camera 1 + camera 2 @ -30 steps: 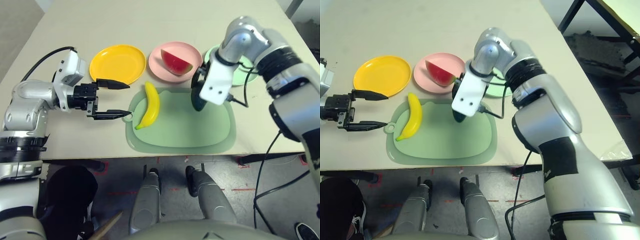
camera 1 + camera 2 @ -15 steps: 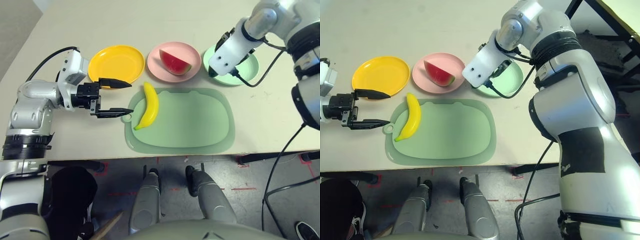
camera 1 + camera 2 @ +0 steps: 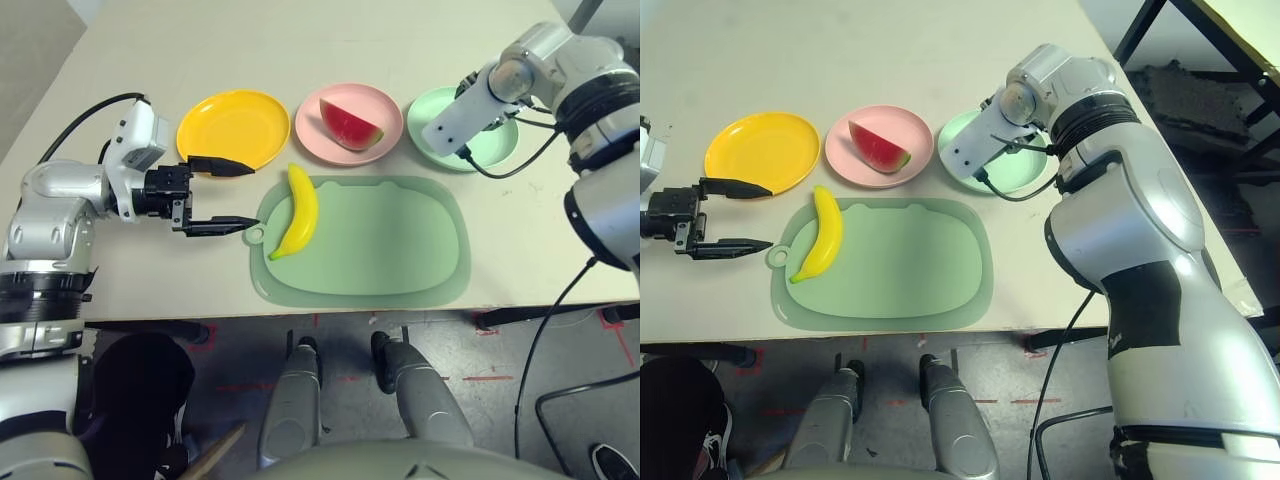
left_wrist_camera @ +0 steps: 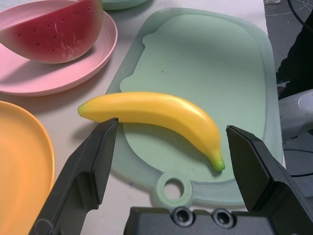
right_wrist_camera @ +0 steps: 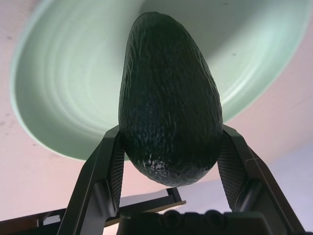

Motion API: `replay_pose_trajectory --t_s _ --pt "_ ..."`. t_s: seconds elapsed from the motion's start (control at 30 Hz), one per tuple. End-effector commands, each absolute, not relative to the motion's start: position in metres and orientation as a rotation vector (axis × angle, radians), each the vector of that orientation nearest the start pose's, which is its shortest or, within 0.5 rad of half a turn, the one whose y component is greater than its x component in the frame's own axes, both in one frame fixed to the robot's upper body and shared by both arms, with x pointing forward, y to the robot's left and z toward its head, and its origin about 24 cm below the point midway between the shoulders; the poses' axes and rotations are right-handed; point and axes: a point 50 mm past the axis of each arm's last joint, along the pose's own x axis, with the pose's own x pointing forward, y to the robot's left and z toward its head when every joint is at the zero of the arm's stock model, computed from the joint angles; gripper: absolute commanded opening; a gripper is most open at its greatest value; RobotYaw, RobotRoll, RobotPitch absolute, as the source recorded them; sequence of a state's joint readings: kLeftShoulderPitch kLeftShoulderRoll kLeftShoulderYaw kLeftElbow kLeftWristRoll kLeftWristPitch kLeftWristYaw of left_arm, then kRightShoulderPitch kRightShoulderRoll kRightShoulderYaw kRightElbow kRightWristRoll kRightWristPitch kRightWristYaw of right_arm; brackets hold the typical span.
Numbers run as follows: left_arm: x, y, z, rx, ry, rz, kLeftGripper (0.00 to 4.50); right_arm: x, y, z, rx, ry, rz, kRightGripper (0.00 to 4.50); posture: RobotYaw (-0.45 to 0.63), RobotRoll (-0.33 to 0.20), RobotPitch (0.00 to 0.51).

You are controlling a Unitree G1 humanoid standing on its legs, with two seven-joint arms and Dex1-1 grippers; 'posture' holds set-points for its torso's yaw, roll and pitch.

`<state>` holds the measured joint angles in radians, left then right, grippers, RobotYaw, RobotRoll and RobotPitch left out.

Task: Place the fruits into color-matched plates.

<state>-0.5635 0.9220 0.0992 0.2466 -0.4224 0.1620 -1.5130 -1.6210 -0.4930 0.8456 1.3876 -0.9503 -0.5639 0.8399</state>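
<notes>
Nearest the robot lay the pale green cutting mat (image 3: 380, 240), and the yellow banana (image 3: 297, 210) rested along its left end, its upper tip reaching past the mat's far edge toward the plates. Just left of the mat the left gripper (image 3: 240, 194) hovered low over the table (image 3: 150, 270), its two black fingers spread wide apart and pointing at the banana with nothing between them; in its wrist view the banana sat ahead of the open gap, untouched. Farther back stood the row of three plates. The yellow-orange plate (image 3: 235, 127) on the left was bare, the pink plate (image 3: 350, 122) in the middle held the watermelon wedge (image 3: 351, 124), and over the mint green plate (image 3: 498, 148) on the right hung the right gripper (image 5: 168, 169), its fingers clamped on the dark green avocado (image 5: 168, 98).
</notes>
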Motion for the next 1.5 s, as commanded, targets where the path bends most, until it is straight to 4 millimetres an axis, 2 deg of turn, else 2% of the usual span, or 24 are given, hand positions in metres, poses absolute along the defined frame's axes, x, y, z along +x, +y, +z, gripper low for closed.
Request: replay_pose_trajectory --t_s 0.03,0.3,0.43,0.47,0.67,0.9,1.13,1.23,1.3,1.5 --pt "0.282 0.271 0.216 0.517 0.082 -1.248 4.50 0.410 -0.163 0.255 -2.166 0.500 0.866 2.91 -0.03 0.000 0.286" --pt "0.282 0.271 0.216 0.518 0.082 -1.248 4.50 0.409 -0.162 0.252 -2.129 0.501 0.894 2.91 -0.03 0.000 0.284" --pt "0.282 0.271 0.215 0.518 0.083 -1.248 4.50 0.409 -0.161 0.251 -2.116 0.494 0.907 4.36 -0.03 0.000 0.282" --pt "0.282 0.271 0.215 0.518 0.083 -1.248 4.50 0.409 -0.161 0.250 -2.114 0.494 0.908 4.44 -0.03 0.000 0.282" --pt "0.281 0.272 0.215 0.519 0.084 -1.246 4.50 0.408 -0.164 0.254 -2.094 0.501 0.903 4.44 -0.03 0.000 0.279" --pt "0.282 0.271 0.216 0.525 0.080 -1.249 4.50 0.402 -0.156 0.293 -2.028 0.388 0.896 4.44 -0.03 0.000 0.285" --pt "0.280 0.277 0.218 0.538 0.092 -1.245 4.50 0.380 -0.154 0.335 -1.758 0.204 1.063 4.44 -0.01 0.000 0.297" --pt "0.279 0.279 0.218 0.547 0.105 -1.246 4.50 0.371 -0.160 0.344 -1.529 0.181 1.176 4.44 -0.02 0.000 0.305" --pt "0.279 0.280 0.218 0.554 0.109 -1.250 4.50 0.366 -0.163 0.343 -1.310 0.159 1.260 4.44 -0.02 0.000 0.309" --pt "0.280 0.282 0.221 0.628 0.147 -1.262 4.50 0.352 -0.187 0.310 -1.037 0.205 1.288 4.44 -0.01 0.000 0.320"
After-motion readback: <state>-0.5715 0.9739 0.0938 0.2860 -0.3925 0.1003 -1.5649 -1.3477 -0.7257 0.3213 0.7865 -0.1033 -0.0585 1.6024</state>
